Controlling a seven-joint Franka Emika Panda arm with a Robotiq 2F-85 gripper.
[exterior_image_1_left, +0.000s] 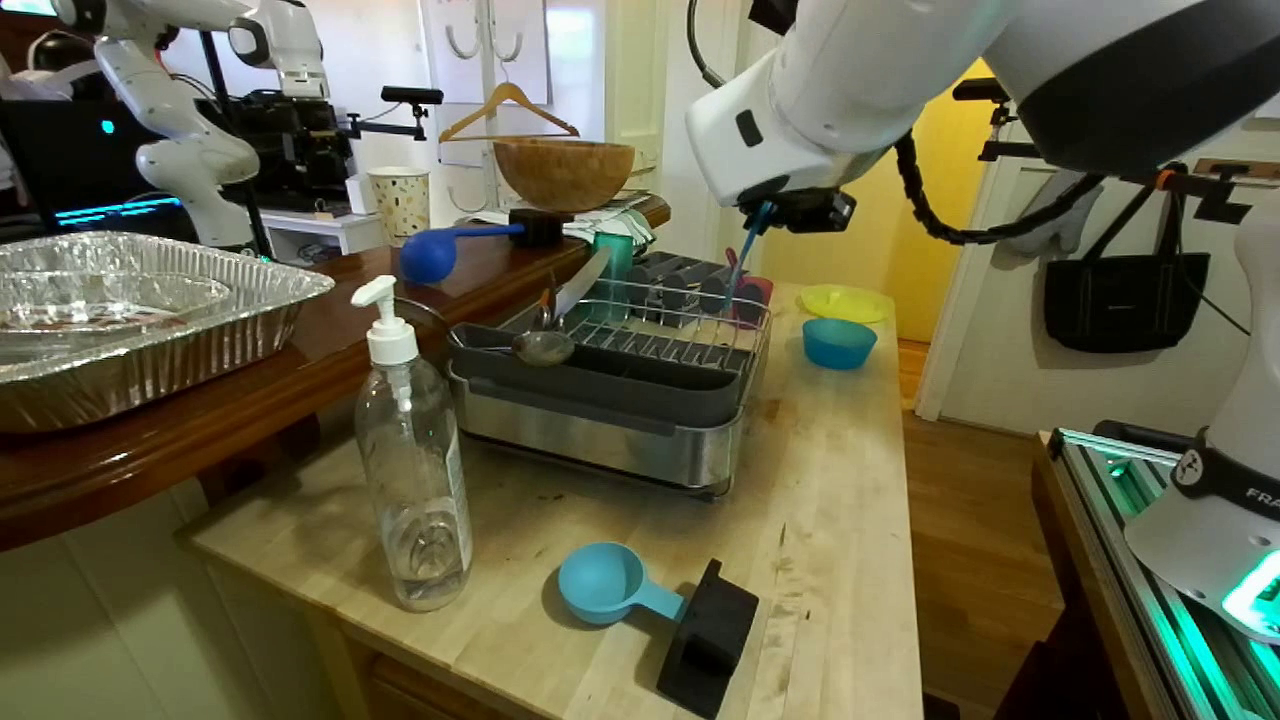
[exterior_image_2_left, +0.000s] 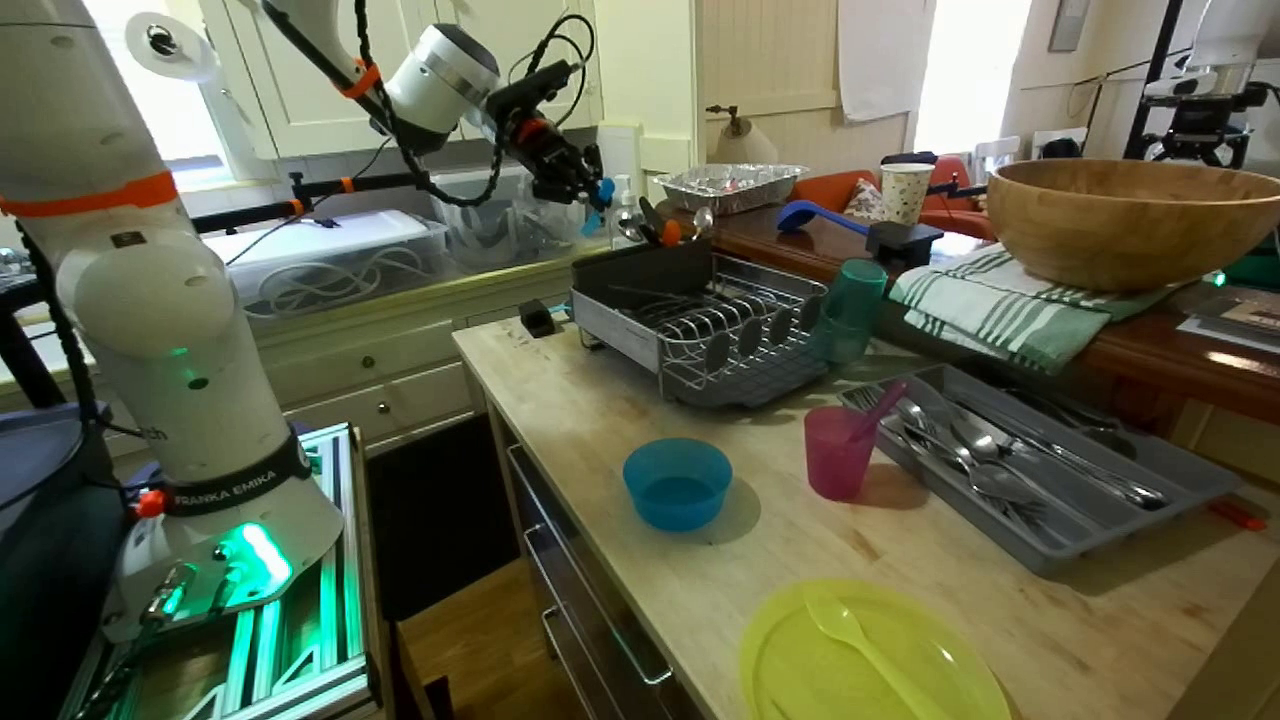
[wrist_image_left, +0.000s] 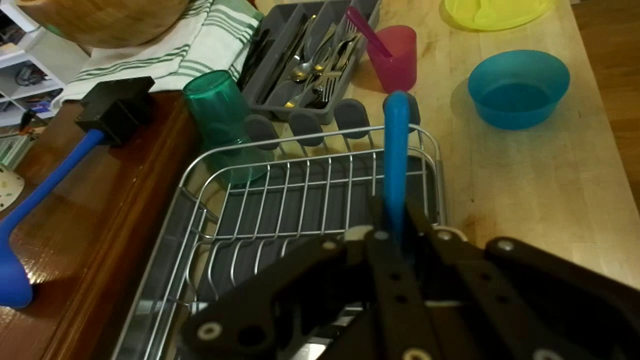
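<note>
- Pale wooden surface (exterior_image_1_left: 830, 510) runs alongside a dark, glossy ledge (wrist_image_left: 100, 210); a second robot arm (exterior_image_1_left: 195, 165) stands in the background.
- Gripper (wrist_image_left: 397, 215): jaws drawn together, clamping a slim blue utensil (wrist_image_left: 396, 155) between them.
- Utensil position: above the dish rack (exterior_image_1_left: 590, 440), clear of the surface, slanting downward from the gripper in an exterior view. From where I stand, the shape of its lower end cannot be made out.
- Dish rack: steel-sided; a dark grey caddy (exterior_image_1_left: 610, 388) runs along one end, and a metal spoon (exterior_image_1_left: 543, 348) leans out of it.
- Green tumbler (wrist_image_left: 217, 115): tilted, at a corner of the rack, beside the ledge.
- Blue bowl (exterior_image_2_left: 680, 508): on the surface, near the rack but apart from it.
- Pink cup (exterior_image_2_left: 836, 460): upright, a pink utensil (exterior_image_2_left: 882, 408) leaning inside it; just beside a grey tray (exterior_image_2_left: 1180, 475) that carries metal cutlery (exterior_image_2_left: 985, 445).
- Yellow plate (exterior_image_2_left: 785, 645): flat on the surface, a yellow spoon (exterior_image_2_left: 835, 615) lying on it.
- Clear pump bottle (exterior_image_1_left: 420, 500): upright on the surface, near the caddy end of the rack.
- Light-blue scoop (exterior_image_1_left: 603, 582): on the surface, its handle meeting a black block (exterior_image_1_left: 708, 640).
- Ledge items: wooden bowl (exterior_image_2_left: 1120, 240) on a green-striped cloth (exterior_image_2_left: 1000, 310), foil tray (exterior_image_1_left: 220, 345), dark-blue ladle (exterior_image_1_left: 430, 257).
</note>
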